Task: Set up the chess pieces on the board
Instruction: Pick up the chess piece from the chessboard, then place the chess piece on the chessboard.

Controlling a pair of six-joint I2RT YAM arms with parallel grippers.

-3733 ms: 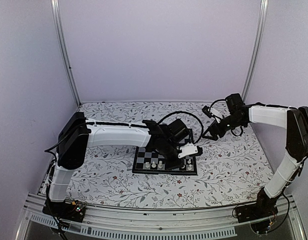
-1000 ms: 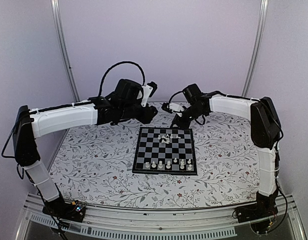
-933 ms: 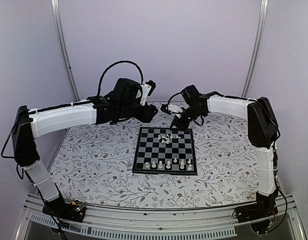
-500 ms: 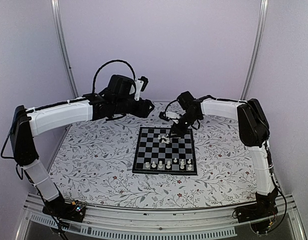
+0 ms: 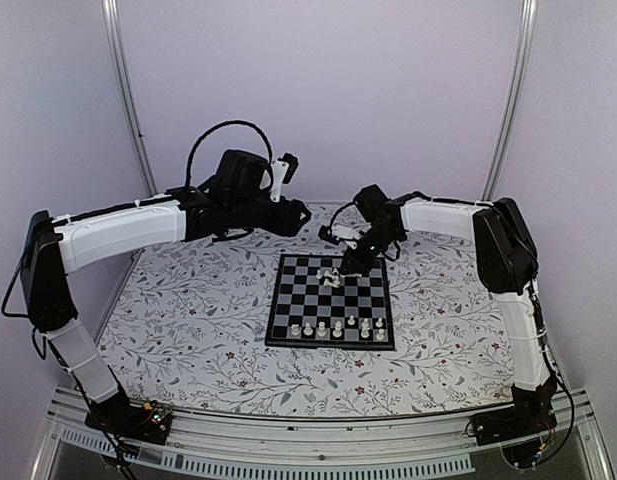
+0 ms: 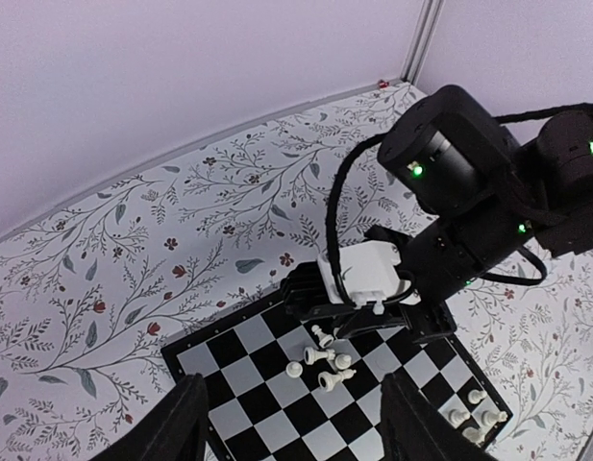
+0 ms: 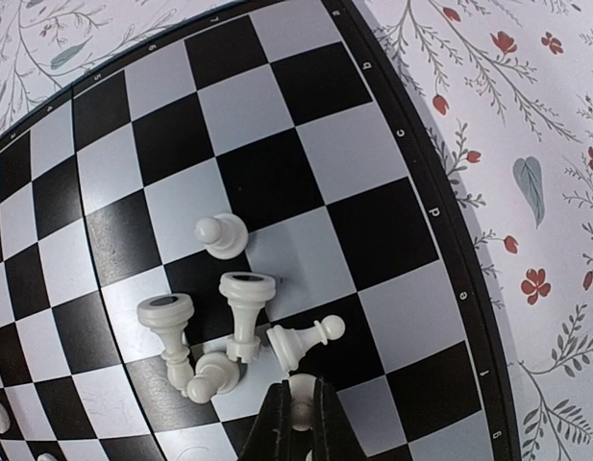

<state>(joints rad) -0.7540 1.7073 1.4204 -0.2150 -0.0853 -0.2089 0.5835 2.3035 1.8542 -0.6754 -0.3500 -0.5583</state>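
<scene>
Floral-printed tabletop carried the board at its middle. Toward 12 o'clock on the board lay a small heap of chess pieces, several toppled against one another, while a row of upright pieces stood along the 6 o'clock edge. The right gripper, reaching in from 2 o'clock in the overhead view, was pinched shut on a pawn at the heap's rim. The left gripper hung high toward 11 o'clock, spread wide and empty.

A fallen pawn lay just beside the closed fingers, so the lift probably needed to go straight up and slowly, without dragging sideways through the heap. The held pawn looked gripped high on its body. It would be best carried upright to a free square by the 6 o'clock row and set flat before letting go.
</scene>
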